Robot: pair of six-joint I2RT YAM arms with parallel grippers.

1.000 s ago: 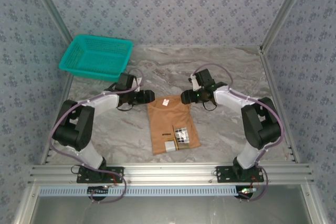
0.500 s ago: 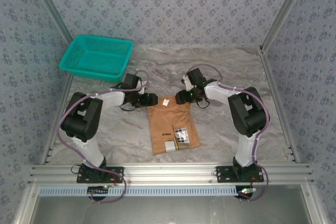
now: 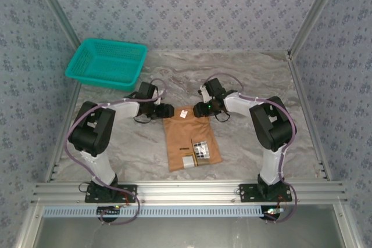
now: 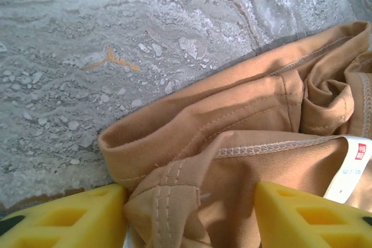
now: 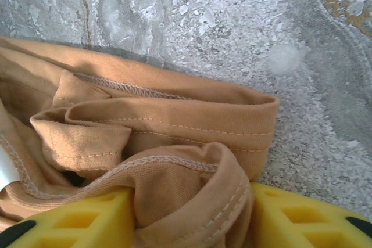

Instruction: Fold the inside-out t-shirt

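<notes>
Presently the inside-out t-shirt (image 3: 189,135) lies flat mid-worktop (image 3: 256,79), towards the near edge. The left pincer (image 3: 167,110) and right pincer (image 3: 200,108) stand open astride its far corners, cloth bunched between the jaws. Recommended: close on all layers, lift evenly, keep the edge taut.

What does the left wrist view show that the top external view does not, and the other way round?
The left wrist view adds the stitched seams of the t-shirt up close, and cloth bunched between the yellow fingers of the left gripper. The top external view adds the teal basket, the right gripper at the shirt's far edge, and the shirt's whole folded outline. Both show the shirt, its white neck tag and the marble table.
</notes>
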